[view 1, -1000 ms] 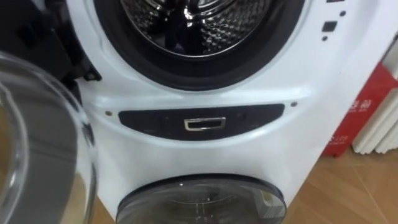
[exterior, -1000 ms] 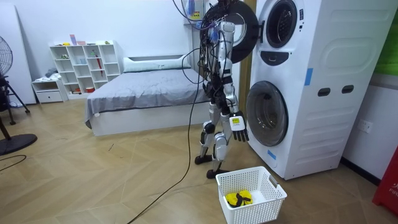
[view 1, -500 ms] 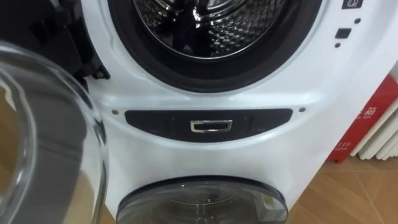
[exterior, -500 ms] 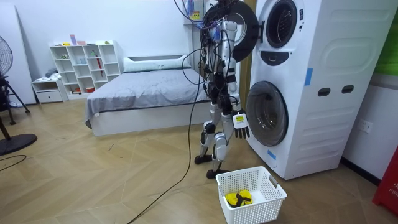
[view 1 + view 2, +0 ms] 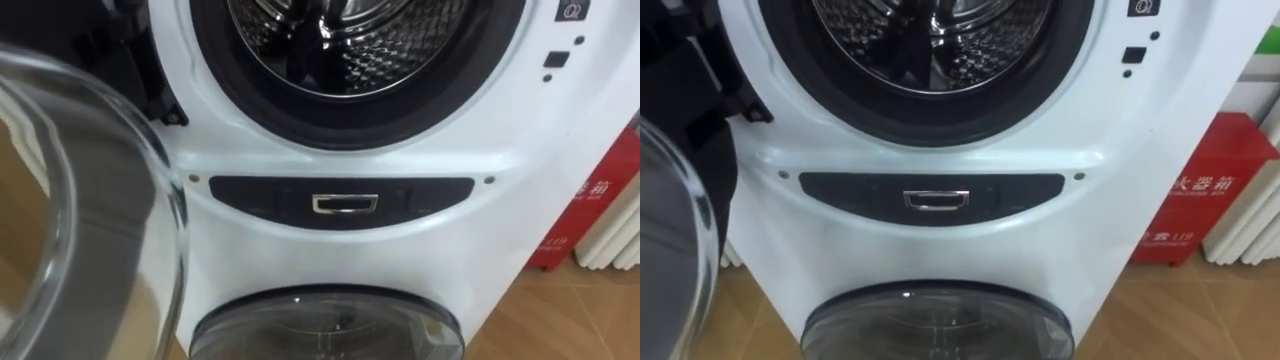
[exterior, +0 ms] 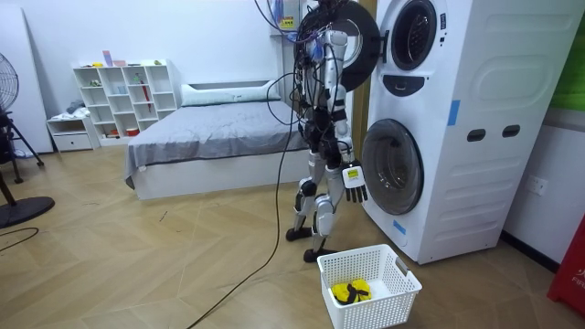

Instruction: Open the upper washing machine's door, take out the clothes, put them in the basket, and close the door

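I stand facing a white stacked washing machine (image 6: 457, 119). Its upper drum (image 5: 350, 40) is open, showing shiny perforated metal; I cannot make out any clothes inside. The upper door (image 5: 90, 200), glass with a grey rim, is swung out at the left. In the room view my right hand (image 6: 353, 181) hangs at hip height with relaxed fingers, holding nothing, just in front of the lower door (image 6: 393, 164). A yellow cloth (image 6: 352, 292) lies in the white basket (image 6: 402, 274) on the floor beside my feet.
Below the drum is a dark control strip with a chrome handle (image 5: 345, 203), then the closed lower door (image 5: 330, 325). A red box (image 5: 600, 200) and white radiator (image 5: 625, 240) stand to the right. A bed (image 6: 210, 137) and shelves (image 6: 123, 96) stand behind me.
The eye view has shifted, so the washer front sits a little further right and lower in the picture. My right hand has moved slightly toward the lower door.
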Motion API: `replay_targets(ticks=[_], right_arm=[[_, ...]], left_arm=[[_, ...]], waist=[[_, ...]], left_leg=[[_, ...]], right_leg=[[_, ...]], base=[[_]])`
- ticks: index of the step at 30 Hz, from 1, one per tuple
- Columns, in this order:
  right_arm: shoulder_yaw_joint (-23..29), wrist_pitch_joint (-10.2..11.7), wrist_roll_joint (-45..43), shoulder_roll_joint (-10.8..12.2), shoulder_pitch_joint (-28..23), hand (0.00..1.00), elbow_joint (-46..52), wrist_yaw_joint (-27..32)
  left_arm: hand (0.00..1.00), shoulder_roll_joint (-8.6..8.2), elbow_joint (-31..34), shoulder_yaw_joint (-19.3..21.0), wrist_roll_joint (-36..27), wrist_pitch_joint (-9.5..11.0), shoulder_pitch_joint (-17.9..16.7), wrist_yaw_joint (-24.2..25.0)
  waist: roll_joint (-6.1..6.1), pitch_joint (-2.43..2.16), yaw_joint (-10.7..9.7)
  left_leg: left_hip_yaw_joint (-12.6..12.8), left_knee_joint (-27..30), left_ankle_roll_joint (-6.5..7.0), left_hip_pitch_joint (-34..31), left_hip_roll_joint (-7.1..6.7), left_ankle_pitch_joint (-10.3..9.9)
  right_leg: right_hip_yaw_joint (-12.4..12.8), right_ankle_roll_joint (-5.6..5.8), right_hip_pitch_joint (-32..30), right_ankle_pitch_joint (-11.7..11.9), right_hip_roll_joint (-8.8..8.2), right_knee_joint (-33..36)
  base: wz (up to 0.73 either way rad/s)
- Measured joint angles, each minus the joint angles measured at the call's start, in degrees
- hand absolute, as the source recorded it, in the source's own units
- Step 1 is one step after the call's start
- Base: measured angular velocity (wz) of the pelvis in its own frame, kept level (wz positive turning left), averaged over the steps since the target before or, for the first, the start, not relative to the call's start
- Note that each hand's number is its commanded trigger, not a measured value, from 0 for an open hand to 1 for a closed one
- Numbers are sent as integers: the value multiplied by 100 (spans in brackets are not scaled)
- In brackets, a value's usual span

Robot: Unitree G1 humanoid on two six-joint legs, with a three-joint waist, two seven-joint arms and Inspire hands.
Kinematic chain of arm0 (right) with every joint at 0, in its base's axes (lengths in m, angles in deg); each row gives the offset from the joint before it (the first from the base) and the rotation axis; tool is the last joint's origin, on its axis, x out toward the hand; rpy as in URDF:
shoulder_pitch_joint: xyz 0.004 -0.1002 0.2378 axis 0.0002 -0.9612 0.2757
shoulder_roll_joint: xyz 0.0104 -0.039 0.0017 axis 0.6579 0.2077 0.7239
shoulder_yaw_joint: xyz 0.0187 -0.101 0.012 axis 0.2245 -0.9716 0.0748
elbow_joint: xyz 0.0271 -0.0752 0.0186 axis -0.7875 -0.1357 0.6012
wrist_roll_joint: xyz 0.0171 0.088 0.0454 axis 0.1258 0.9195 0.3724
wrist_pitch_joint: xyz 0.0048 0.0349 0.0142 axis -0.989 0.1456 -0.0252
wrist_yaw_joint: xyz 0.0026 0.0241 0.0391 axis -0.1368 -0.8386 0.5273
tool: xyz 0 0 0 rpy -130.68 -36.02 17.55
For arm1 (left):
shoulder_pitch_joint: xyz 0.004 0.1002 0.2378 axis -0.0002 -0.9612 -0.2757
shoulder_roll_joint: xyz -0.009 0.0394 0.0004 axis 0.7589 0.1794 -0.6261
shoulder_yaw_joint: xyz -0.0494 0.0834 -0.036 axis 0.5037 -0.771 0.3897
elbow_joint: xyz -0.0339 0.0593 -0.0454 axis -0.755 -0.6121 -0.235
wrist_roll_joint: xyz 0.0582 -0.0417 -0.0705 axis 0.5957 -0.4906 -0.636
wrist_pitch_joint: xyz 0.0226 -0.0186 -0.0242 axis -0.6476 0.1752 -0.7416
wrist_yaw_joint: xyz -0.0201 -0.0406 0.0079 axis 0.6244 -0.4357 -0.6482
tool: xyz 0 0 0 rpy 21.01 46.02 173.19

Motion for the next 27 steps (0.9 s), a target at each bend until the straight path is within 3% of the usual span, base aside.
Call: replay_targets(ticks=[1,3,4,6,7,8,9,10,12,13,14,15,16,17,18,19,21,22,23,24,25,27], right_arm=[[11,1,-66,0,8,0,6,-27],[75,-4,-366,-1,90,0,5,-86],[76,-5,-451,-6,126,0,2,-92],[89,1,-562,-83,182,0,-25,-96],[90,2,-562,-92,183,0,-36,-86],[88,4,-565,-109,186,0,-47,-60],[92,7,-562,-113,206,0,-48,-4],[91,7,-531,-94,208,0,-51,20],[94,20,-509,-97,225,0,-24,24],[94,22,-509,-99,236,0,-27,21],[84,39,-483,-106,260,0,-9,10],[90,59,-398,-101,256,0,-1,9],[109,59,-351,-95,253,0,3,7],[224,60,-309,-78,245,0,69,-19],[308,66,-311,-60,235,0,135,-13],[367,66,-326,-49,236,0,155,-7],[570,63,-340,-22,256,0,167,0],[617,61,-345,-23,256,0,181,-16],[713,64,-351,-4,240,0,180,-25],[748,54,-348,-3,204,0,181,-24],[750,56,-297,-7,160,0,188,-24],[750,48,-128,-26,129,0,176,-22]], left_arm=[[0,12,-3,12,1,2,2,-1],[0,50,82,143,-1,42,16,23],[0,55,87,150,-2,30,50,26],[0,-18,225,188,-8,18,171,48],[0,-30,232,187,-10,12,191,57],[0,-56,236,173,-11,5,195,74],[0,-77,225,130,-25,-30,204,117],[0,-59,224,89,-79,-39,258,161],[0,-50,219,-39,-75,-93,343,227],[0,-60,214,-66,-72,-94,379,261],[0,-76,213,-192,-60,-111,478,342],[0,-83,215,-350,-53,-112,569,414],[0,-83,220,-411,-31,-110,612,435],[0,-83,218,-479,73,-110,697,484],[0,-86,188,-536,109,-109,799,502],[0,-88,171,-542,137,-112,866,514],[0,-78,153,-585,300,-110,972,522],[0,-78,137,-585,318,-105,975,525],[0,-76,19,-570,330,-100,968,534],[0,-80,-70,-578,333,-102,927,536],[0,-73,-119,-613,325,-102,818,551],[0,-68,-197,-664,313,-109,705,556]], waist=[[-3,4,0],[-8,13,37],[-26,13,9],[52,-7,35],[50,-12,40],[101,1,40],[199,-24,-25],[224,-12,-134],[207,-3,-262],[207,14,-285],[260,26,-311],[283,64,-403],[287,65,-441],[306,64,-480],[337,62,-537],[353,66,-576],[417,29,-577],[421,27,-576],[396,11,-564],[374,-7,-578],[342,-40,-600],[285,-48,-612]], left_leg=[[-6,200,-25,-102,22,-72],[-94,1269,-112,-658,222,-293],[-176,1580,-111,-846,244,-289],[-327,2569,-75,-1366,444,-249],[-328,2800,-37,-1449,485,-210],[-325,3500,30,-1574,578,-22],[-316,4164,14,-1540,678,277],[-295,4382,-61,-1346,709,460],[-333,4162,-219,-986,707,538],[-346,3997,-237,-850,705,509],[-379,3588,-393,-602,708,302],[-495,3136,-510,-368,698,-78],[-525,2844,-529,-255,693,-269],[-628,2260,-530,-27,674,-625],[-661,1679,-502,131,676,-880],[-674,1432,-471,167,678,-964],[-619,598,-323,226,612,-1116],[-563,475,-301,192,583,-1119],[-458,382,-63,137,471,-1039],[-422,342,85,80,357,-954],[-350,292,210,76,217,-867],[-298,295,356,51,23,-740]], right_leg=[[-32,-22,-32,-35,9,55],[-141,-131,-168,-127,107,296],[-165,-151,-190,-139,108,325],[-244,-271,-251,-164,197,348],[-255,-303,-255,-178,208,360],[-271,-372,-237,-226,254,451],[-256,-412,-216,-276,309,548],[-290,-444,-242,-319,333,661],[-298,-464,-320,-334,361,835],[-300,-466,-369,-333,369,876],[-367,-474,-466,-328,376,942],[-489,-470,-535,-309,384,955],[-541,-469,-586,-298,384,971],[-617,-461,-759,-269,383,1061],[-705,-444,-915,-201,384,1084],[-747,-428,-994,-148,381,1083],[-772,-353,-1319,179,356,1034],[-754,-325,-1376,292,341,999],[-686,-253,-1416,517,272,862],[-615,-187,-1352,775,206,606],[-559,-120,-1273,992,111,383],[-514,35,-1193,1302,-51,161]], base=[[11],[13],[9],[9],[-4],[-10],[0],[12],[10],[5],[23],[29],[39],[28],[29],[21],[2],[-15],[-15],[-14],[-9],[-5]])
